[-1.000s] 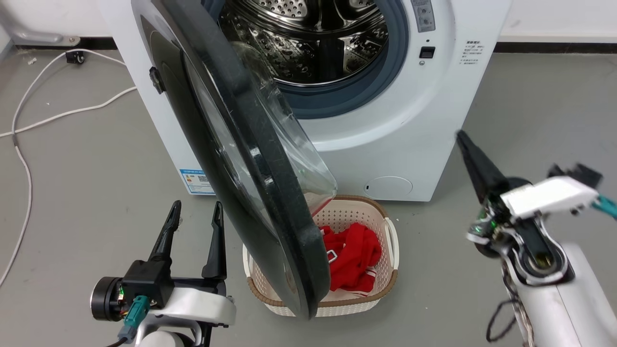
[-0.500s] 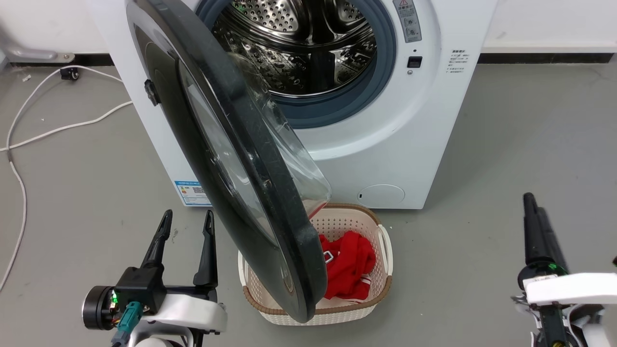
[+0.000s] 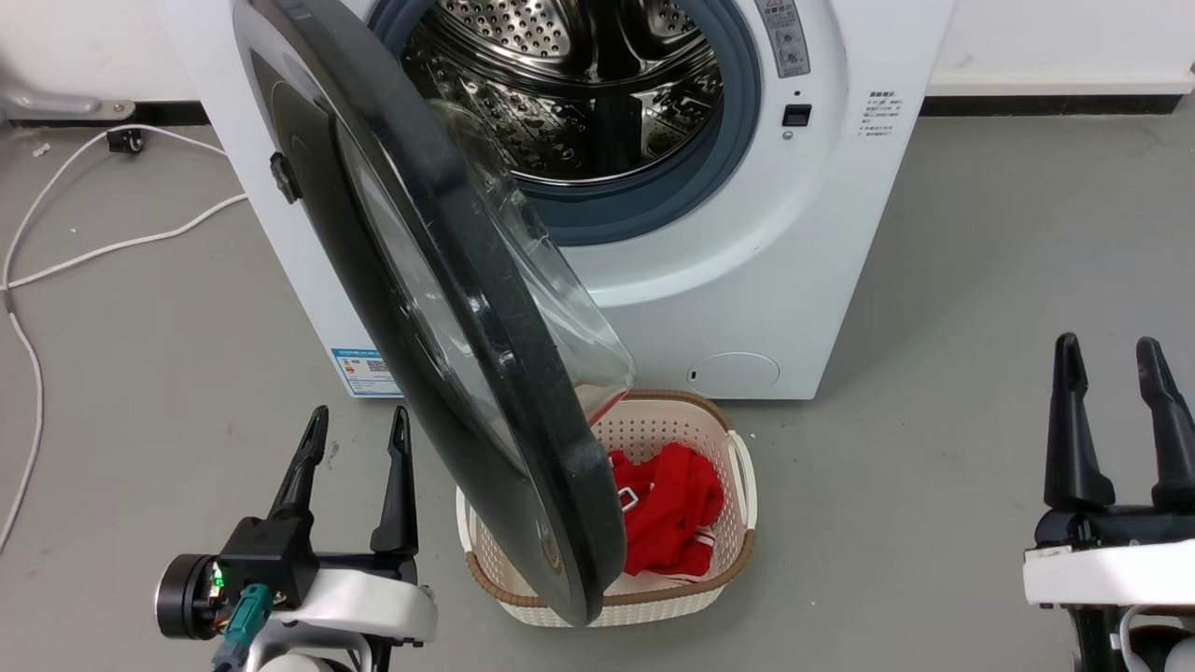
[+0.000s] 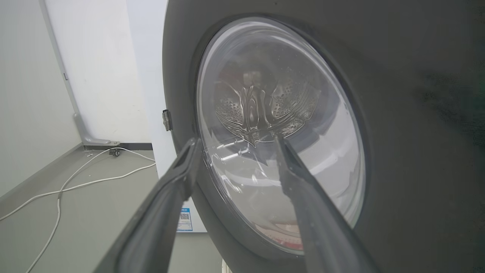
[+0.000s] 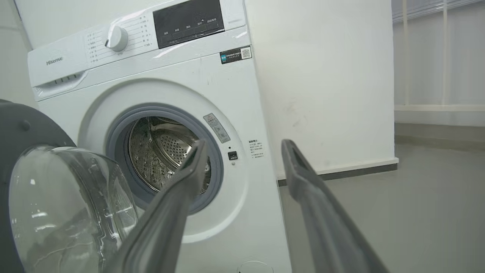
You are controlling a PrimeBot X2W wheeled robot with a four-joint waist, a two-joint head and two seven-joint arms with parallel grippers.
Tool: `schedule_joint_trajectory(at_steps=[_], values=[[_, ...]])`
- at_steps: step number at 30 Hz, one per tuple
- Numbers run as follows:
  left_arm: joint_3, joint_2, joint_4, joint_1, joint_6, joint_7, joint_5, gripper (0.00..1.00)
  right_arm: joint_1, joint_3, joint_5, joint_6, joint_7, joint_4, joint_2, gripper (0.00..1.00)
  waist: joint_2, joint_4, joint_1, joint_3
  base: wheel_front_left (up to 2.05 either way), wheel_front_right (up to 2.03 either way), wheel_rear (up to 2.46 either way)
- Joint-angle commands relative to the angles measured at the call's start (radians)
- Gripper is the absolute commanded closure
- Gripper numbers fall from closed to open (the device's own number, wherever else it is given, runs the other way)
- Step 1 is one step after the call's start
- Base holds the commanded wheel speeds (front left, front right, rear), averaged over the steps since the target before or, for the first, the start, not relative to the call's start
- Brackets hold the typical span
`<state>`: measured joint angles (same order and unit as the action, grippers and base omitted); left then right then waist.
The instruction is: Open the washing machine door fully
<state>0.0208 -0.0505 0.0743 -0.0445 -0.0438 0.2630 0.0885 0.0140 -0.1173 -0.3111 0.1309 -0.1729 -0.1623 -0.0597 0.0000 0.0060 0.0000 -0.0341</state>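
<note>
Because the washing machine door [image 3: 485, 336] stands only partway out from the washing machine [image 3: 747, 261], what matters for the coming move is which side of the disc each arm is on.

In the head view the door is seen almost edge-on. Its plane runs from the hinge side, far ahead of the jaws, back towards the robot. Its free edge hangs nearest the robot, over the cream basket [image 3: 742, 467] holding the red cloth [image 3: 672, 504].

The left gripper [image 3: 357, 418] is the nearer one. Its jaws stand spread and hold nothing, and the door lies just to their right and ahead. The left wrist view looks straight at the round window, so the glossy outer face is turned towards this gripper. I cannot tell whether a fingertip touches it.

The right gripper [image 3: 1106, 345] also has its jaws spread and empty. It is well apart from the door, which lies ahead and to its left. The clear glass bowl bulges towards this side.

To open fully, the door probably has to swing on towards the left arm. From there the left jaws could only draw the rim along or move clear, while a push would have to come from the bowl side.
</note>
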Motion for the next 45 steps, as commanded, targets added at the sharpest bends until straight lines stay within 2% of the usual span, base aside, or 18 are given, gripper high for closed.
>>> schedule_joint_trajectory(at_steps=[1,6,10,21,37,38,39,45], values=[[-0.002,0.001,-0.002,-0.005,0.002,0.002,-0.001,0.00,-0.017,0.001,0.037,0.000,0.012,-0.022,0.003,0.00,0.0000,-0.001,0.0000,-0.002,0.00,0.00,0.00],[-0.002,0.001,-0.004,-0.012,0.002,0.002,-0.005,0.00,-0.051,0.030,0.189,0.000,0.040,-0.109,0.010,0.00,0.0000,-0.003,0.0000,-0.008,0.00,0.00,0.00],[-0.004,0.001,-0.005,-0.012,0.003,0.002,-0.008,0.00,-0.077,0.048,0.259,0.000,0.041,-0.113,0.011,0.00,0.0000,-0.005,0.0000,-0.010,0.00,0.00,0.00],[-0.004,0.001,-0.009,-0.010,0.004,0.002,-0.016,0.00,-0.083,0.049,0.212,0.000,0.003,0.019,0.011,0.00,0.0000,-0.007,0.0000,-0.016,0.00,0.00,0.00],[-0.008,0.001,-0.015,-0.018,-0.002,0.002,-0.022,0.00,-0.055,0.049,0.204,0.000,-0.016,0.063,0.011,0.00,0.0000,-0.009,0.0000,-0.022,0.00,0.00,0.00],[-0.009,0.001,-0.017,-0.018,-0.003,0.002,-0.022,0.59,-0.055,0.049,0.201,0.000,-0.017,0.064,0.011,0.00,0.0000,-0.010,0.0000,-0.022,0.00,0.00,0.00],[-0.009,0.001,-0.020,-0.018,-0.004,0.002,-0.020,1.00,-0.054,0.049,0.201,0.000,-0.017,0.065,0.011,0.00,0.0000,-0.010,0.0000,-0.023,0.00,0.00,0.00],[-0.011,0.001,-0.033,-0.017,-0.001,0.002,-0.022,1.00,-0.052,0.048,0.196,0.000,-0.019,0.072,0.011,0.00,0.0000,-0.008,0.0000,-0.024,0.00,0.00,0.00]])
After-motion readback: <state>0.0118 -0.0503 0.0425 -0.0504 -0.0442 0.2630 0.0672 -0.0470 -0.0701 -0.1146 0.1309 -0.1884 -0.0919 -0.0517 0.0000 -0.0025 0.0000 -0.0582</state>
